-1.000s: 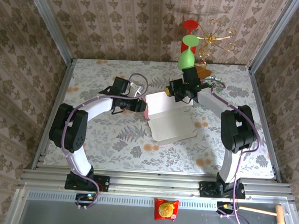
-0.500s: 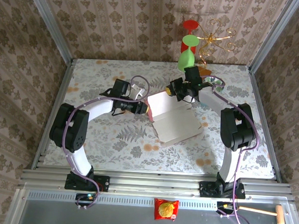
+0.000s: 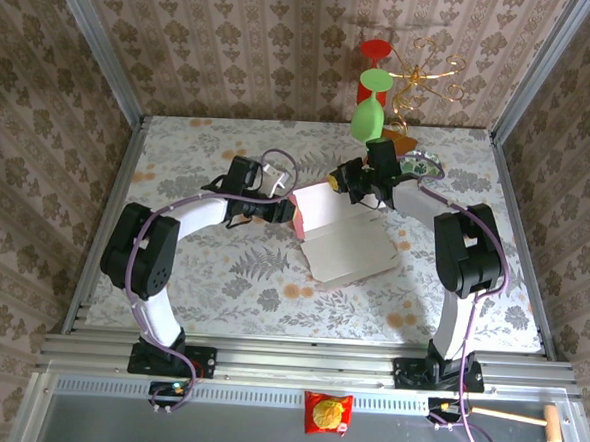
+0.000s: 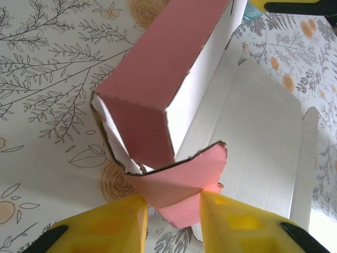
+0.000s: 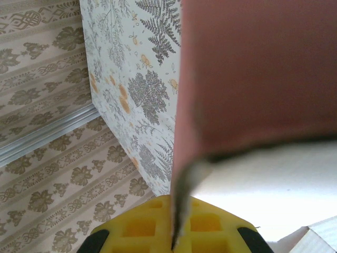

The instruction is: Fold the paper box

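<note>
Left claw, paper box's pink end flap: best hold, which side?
Pinch the end flap by its free tip, coming in from the paper box's open end, in line with the raised wall. It juts past the wall's corner, both faces exposed; the right claw pins the far end.

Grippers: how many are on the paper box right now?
2. The left gripper has a pink flap of the paper box between its fingers; the right gripper is shut on its far wall's edge.
</note>
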Motion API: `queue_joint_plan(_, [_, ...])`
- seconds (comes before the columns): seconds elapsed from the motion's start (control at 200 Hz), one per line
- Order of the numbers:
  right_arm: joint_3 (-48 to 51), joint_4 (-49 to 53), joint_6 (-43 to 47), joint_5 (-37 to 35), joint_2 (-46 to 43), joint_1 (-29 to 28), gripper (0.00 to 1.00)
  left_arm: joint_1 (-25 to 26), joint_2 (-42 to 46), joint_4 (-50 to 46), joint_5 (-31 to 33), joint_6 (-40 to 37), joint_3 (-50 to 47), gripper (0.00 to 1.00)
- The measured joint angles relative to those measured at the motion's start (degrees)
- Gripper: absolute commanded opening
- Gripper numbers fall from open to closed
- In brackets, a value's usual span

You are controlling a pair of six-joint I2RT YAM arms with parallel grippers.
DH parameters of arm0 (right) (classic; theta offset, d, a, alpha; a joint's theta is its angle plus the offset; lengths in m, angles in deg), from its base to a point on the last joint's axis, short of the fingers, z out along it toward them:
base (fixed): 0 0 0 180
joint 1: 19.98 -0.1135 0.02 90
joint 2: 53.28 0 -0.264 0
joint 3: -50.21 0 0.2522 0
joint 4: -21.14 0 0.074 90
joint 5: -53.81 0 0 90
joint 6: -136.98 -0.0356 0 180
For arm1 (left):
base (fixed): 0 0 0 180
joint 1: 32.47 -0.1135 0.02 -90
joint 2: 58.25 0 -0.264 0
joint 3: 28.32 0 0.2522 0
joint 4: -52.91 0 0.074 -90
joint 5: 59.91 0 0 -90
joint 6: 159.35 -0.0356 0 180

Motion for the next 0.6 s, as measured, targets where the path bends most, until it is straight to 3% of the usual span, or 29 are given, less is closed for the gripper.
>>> queue_joint_plan(0.6, [7.6,-9.9,-3.1,-0.6,-3.7,-0.2,0.00,5.1,0.0,2.1,12.2,3.5,-0.3,0.33])
